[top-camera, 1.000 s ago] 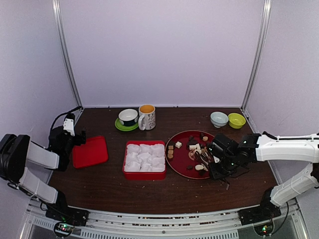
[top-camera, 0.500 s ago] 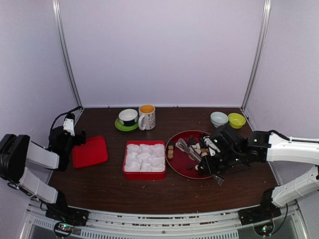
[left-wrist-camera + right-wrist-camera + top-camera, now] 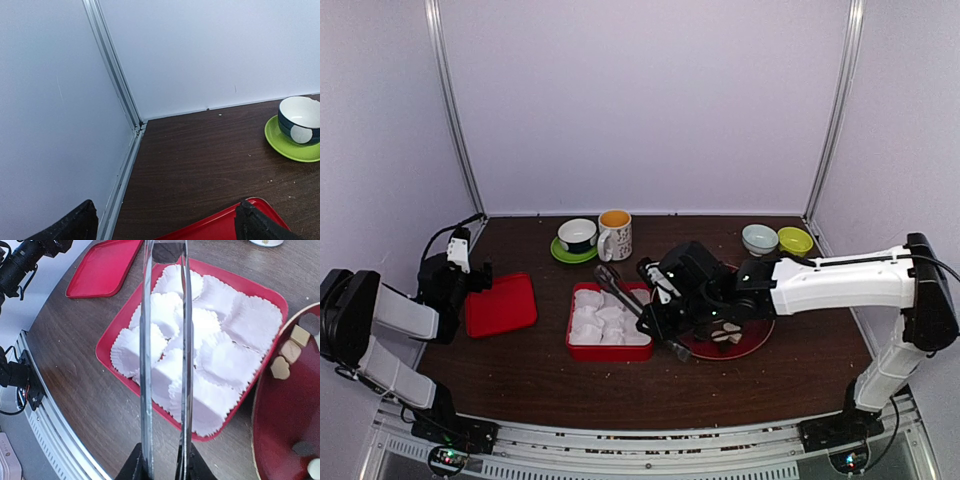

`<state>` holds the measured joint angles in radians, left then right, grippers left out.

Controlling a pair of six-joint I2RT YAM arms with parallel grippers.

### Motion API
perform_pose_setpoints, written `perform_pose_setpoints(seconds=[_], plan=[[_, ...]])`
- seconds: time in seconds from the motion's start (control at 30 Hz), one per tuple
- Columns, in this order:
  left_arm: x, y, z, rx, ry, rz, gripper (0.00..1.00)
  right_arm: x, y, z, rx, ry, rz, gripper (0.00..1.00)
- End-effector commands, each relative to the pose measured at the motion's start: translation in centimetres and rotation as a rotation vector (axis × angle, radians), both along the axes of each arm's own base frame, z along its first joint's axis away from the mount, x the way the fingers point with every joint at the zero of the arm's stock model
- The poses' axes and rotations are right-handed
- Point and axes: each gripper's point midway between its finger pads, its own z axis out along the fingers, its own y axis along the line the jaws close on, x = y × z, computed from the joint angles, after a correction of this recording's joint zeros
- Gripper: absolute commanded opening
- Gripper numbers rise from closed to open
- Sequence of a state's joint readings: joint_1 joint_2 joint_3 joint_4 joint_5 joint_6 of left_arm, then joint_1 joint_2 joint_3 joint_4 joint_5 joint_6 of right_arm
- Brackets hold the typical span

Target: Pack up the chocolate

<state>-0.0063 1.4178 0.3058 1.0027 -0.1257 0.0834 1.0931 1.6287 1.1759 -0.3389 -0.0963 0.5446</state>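
Gripped at bottom by right gripper [image 3: 163, 464]: tongs [image 3: 146, 365], reaching up over box [image 3: 104, 347] of white cups [image 3: 250, 322]. Right: plate [image 3: 280, 410] with chocolate [image 3: 281, 368]. Top left: lid [image 3: 102, 267].

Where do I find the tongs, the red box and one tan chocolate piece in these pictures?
tongs [image 3: 146, 365], right wrist view, on the left metal arm.
red box [image 3: 605, 352], top view, on its front wall.
tan chocolate piece [image 3: 300, 335], right wrist view, on its top face.
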Motion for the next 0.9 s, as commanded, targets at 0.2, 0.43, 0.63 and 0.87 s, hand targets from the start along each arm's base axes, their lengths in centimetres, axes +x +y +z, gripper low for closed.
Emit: perform_pose_setpoints(seconds=[0.2, 0.43, 0.63, 0.87], plan=[[0.1, 0.0, 1.2, -0.005, -0.054, -0.005, 0.98, 3.2, 5.2, -2.0, 0.02, -0.062, -0.058, 0.23], [0.1, 0.0, 1.2, -0.005, -0.055, -0.005, 0.98, 3.7, 5.5, -3.6, -0.009, -0.061, -0.068, 0.26], [0.1, 0.0, 1.2, -0.005, -0.054, -0.006, 0.98, 4.0, 6.0, -3.8, -0.005, -0.062, -0.074, 0.27], [0.1, 0.0, 1.2, -0.005, -0.054, -0.006, 0.98, 4.0, 7.0, -4.4, -0.007, -0.043, -0.054, 0.27]])
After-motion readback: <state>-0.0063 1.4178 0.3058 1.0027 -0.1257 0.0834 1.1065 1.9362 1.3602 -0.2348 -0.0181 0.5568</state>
